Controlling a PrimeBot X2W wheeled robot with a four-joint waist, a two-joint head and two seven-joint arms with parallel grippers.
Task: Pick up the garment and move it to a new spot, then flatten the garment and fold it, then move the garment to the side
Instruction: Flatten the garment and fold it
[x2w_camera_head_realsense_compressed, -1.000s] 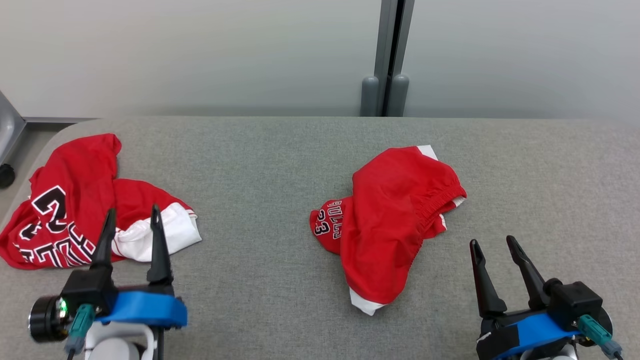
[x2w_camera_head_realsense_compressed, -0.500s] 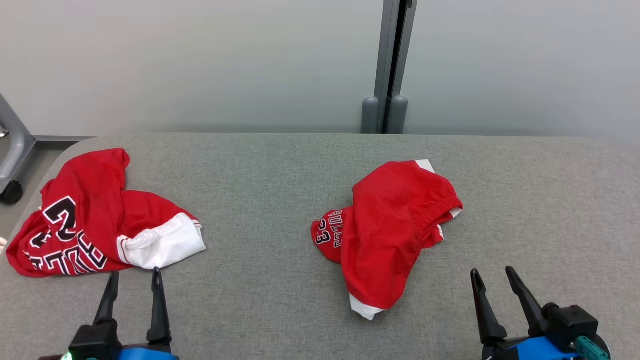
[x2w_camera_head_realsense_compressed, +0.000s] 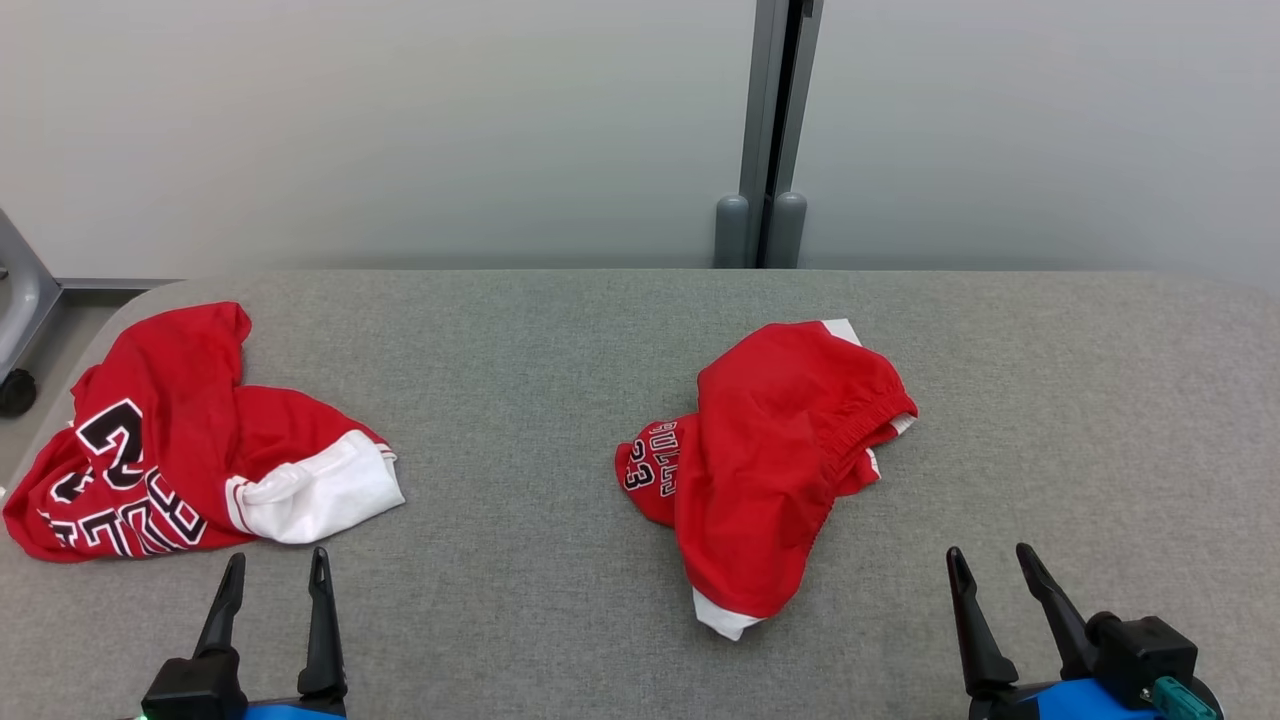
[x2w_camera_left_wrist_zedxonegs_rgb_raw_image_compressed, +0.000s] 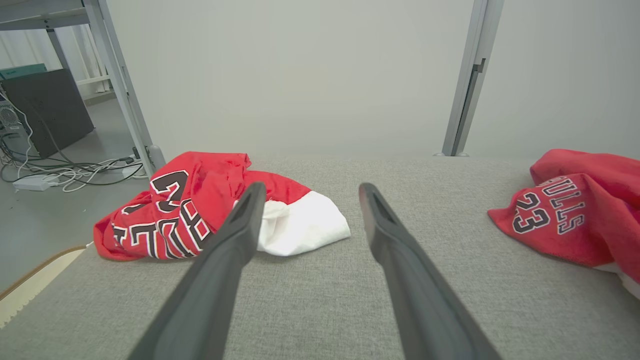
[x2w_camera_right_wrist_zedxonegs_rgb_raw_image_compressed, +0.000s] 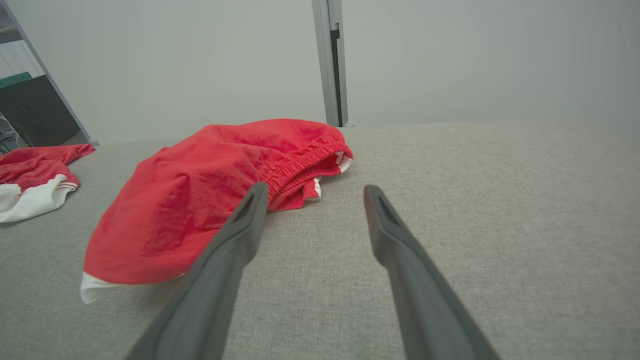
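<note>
1. Both grippers have drawn back toward the robot over the last second. The left gripper (x2w_camera_head_realsense_compressed: 278, 556) then had its fingertips over the white hem of the red jersey (x2w_camera_head_realsense_compressed: 160, 430). It now stops short of the jersey, with a strip of bare table between them. The right gripper (x2w_camera_head_realsense_compressed: 988, 551) has pulled back a little as well. The head camera has also tilted, so the whole scene sits lower in its picture.
2. The red shorts (x2w_camera_head_realsense_compressed: 780, 470) lie crumpled near the middle of the grey table (x2w_camera_head_realsense_compressed: 520, 350). Their elastic waistband faces the far right, and white trim shows at the near tip and the far corner. A leg printed "BULLS 23" pokes out on the left side.
3. The red jersey lies in a bunched heap at the table's left end, by the rounded corner and well apart from the shorts. It carries large black lettering outlined in white, and its white band is turned toward the table's middle.
4. The left gripper's fingers are spread wide with nothing between them. They point toward the jersey's white band and are not touching it.
5. The right gripper is likewise spread and empty. It sits near the front edge, to the right of the shorts and clear of them.
6. Behind the table stand pale wall panels joined by a grey post (x2w_camera_head_realsense_compressed: 770, 130).
7. The left wrist view shows floor beyond the table's left end, with loose cables (x2w_camera_left_wrist_zedxonegs_rgb_raw_image_compressed: 65, 172), a dark box (x2w_camera_left_wrist_zedxonegs_rgb_raw_image_compressed: 45, 110) and a slanted metal frame leg (x2w_camera_left_wrist_zedxonegs_rgb_raw_image_compressed: 122, 85).
</note>
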